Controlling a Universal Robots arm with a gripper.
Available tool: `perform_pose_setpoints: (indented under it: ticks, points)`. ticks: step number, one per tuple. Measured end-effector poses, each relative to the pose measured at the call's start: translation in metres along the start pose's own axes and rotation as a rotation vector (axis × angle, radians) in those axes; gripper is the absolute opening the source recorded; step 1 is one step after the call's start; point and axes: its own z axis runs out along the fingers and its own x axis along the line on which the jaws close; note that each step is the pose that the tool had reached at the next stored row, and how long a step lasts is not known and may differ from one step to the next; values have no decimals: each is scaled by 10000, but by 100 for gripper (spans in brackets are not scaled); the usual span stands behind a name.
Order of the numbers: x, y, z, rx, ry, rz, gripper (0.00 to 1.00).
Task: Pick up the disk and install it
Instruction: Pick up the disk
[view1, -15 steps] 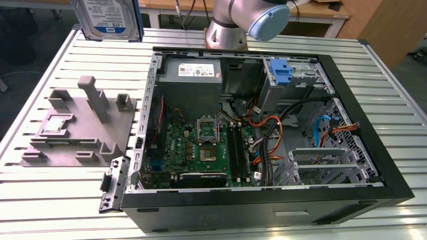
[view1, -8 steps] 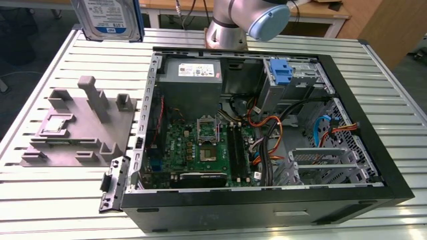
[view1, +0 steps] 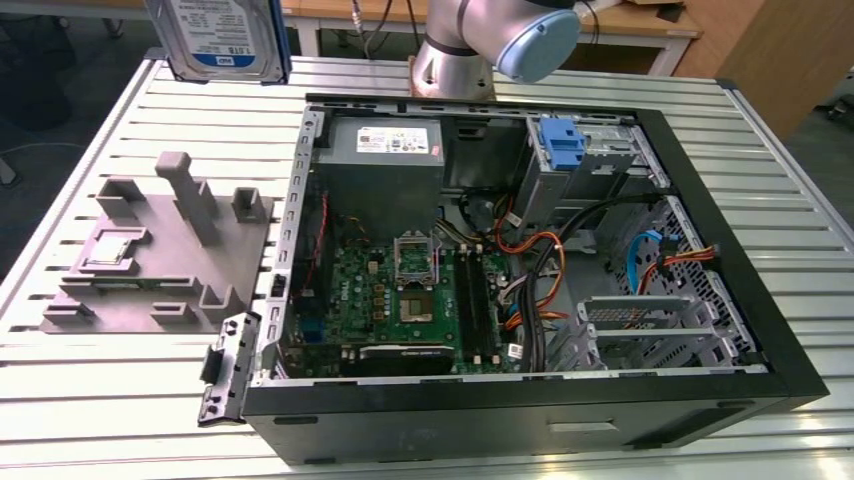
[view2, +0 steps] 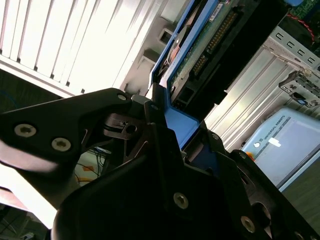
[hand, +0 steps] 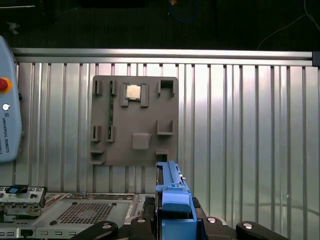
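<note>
Black end effector (hand: 174, 222) holding flat silver-grey metal disk (view1: 216, 40): picked up, not yet installed

Black end effector sits closest in both wrist views, jaws drawn in narrow onto the blue plastic bracket edging the disk; grip looks firm, no gap visible at the bracket. Disk is aloft at the exterior view's left, over the far corner of the ribbed metal bench (view1: 80, 160); it is outside the open black computer case (view1: 781, 330) and touching neither. Step judged: pick is done, carry is in hand, install is not done. Grey moulded fixture plate (view1: 160, 260) lies on the bench beside the case, well below the disk.

Orientation: disk stands on edge, white label with blue band facing the exterior camera. Long axis looks roughly upright, hanging down from the grip; its upper end is cut off by the frame, so the exact tilt is unclear.

Judgement on the install: it calls for turning the disk to match a drive bay inside the case, near the bare blue bracket (view1: 563, 140); bracket rails need to be square to the slot and clear of the orange and black cables (view1: 541, 270); which bay is meant cannot be told.
</note>
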Motion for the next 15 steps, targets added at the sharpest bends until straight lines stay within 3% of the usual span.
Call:
perform_pose_setpoints:
  ticks: [15]
  points:
    - [-1,-151,-1,0,0,1,36]
